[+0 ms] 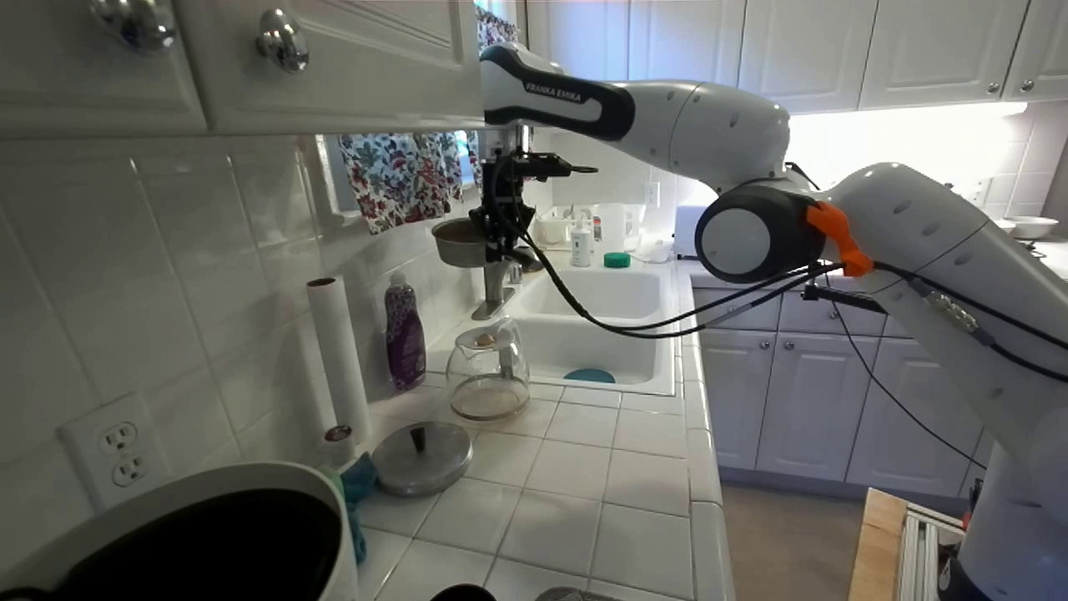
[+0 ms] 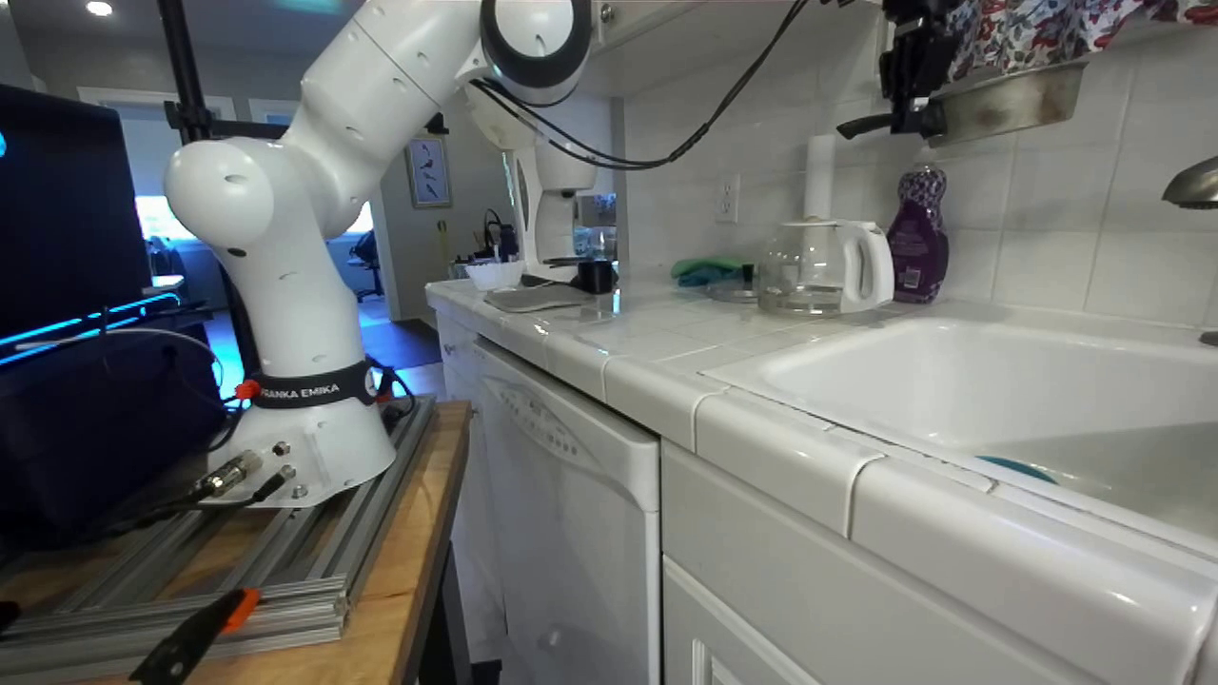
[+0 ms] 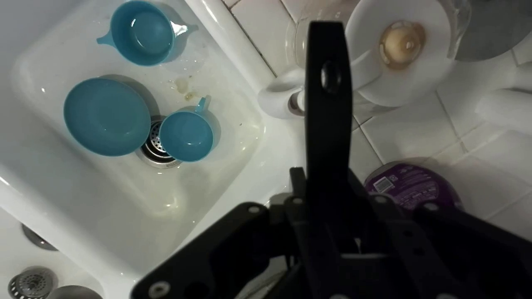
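Note:
My gripper (image 1: pixel 501 244) is shut on the black handle (image 3: pixel 328 95) of a small metal saucepan. The saucepan (image 1: pixel 457 244) hangs in the air near the tiled wall and also shows in an exterior view (image 2: pixel 1013 105), roughly level. In the wrist view the fingers (image 3: pixel 321 182) close on the handle, and the pan body is mostly hidden behind the gripper. Below are a purple soap bottle (image 3: pixel 409 187), a glass carafe (image 2: pixel 809 271) with a white handle, and the sink rim (image 3: pixel 249 62). A grey round lid (image 1: pixel 423 463) with a black knob lies on the counter.
The sink holds a blue two-handled bowl (image 3: pixel 143 33), a blue plate or bowl (image 3: pixel 107 117) and a blue cup (image 3: pixel 187 136). A faucet (image 2: pixel 1194 185) stands near the pan. A paper roll (image 1: pixel 338 359), a large pot (image 1: pixel 338 509) and upper cabinets (image 1: pixel 334 75) flank the wall.

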Robot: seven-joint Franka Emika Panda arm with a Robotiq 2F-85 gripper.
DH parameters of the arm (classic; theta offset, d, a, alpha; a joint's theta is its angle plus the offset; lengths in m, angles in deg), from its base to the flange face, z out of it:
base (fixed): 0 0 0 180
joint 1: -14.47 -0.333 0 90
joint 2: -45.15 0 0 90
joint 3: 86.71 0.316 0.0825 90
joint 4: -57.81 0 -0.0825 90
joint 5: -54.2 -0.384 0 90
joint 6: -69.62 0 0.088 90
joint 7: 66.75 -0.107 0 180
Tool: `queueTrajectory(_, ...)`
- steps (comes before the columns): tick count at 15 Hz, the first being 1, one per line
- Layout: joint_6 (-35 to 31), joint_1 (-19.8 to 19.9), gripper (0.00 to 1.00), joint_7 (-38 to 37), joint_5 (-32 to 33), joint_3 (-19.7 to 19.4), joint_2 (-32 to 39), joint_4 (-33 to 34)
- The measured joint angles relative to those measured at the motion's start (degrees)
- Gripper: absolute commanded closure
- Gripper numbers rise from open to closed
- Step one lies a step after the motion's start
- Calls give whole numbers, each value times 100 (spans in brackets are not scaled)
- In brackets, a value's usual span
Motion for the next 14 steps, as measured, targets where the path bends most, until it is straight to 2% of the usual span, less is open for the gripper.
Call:
queueTrajectory(9,1007,267,94,149,-7,-1,-350,0)
queueTrajectory(14,1196,442,94,137,-97,-2,-514,0)
